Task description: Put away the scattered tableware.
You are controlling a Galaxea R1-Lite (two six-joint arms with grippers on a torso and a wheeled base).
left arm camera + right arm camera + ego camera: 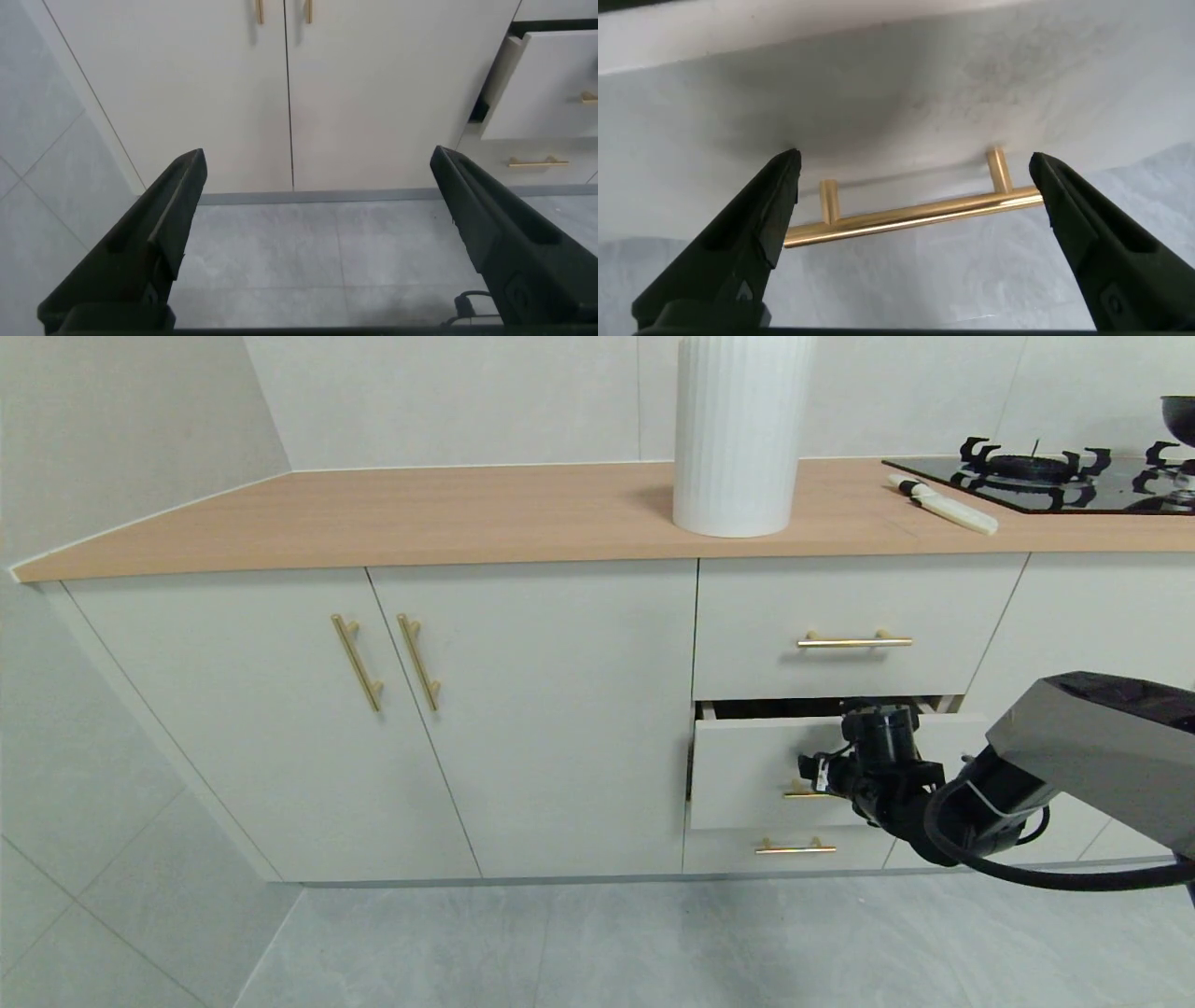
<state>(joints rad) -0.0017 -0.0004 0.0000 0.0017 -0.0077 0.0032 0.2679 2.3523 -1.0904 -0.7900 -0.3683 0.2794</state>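
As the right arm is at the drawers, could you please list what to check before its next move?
1. Middle drawer open: ok, partly pulled out.
2. Room inside the drawer: cannot tell, interior hidden.
3. Right gripper open: ok, drawer handle ahead, ungripped.
4. Left gripper free: ok, open, empty, above the floor.
5. White utensil on the countertop by the hob: ok.

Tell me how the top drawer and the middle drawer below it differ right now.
The top pale drawer sits shut, flush with the cabinet; the middle pale drawer is pulled out slightly, with a dark gap above it. The top drawer's brass bar handle is free; the middle drawer's brass handle lies between the open fingers of the right pincer. Both have flat pale fronts and horizontal brass handles.
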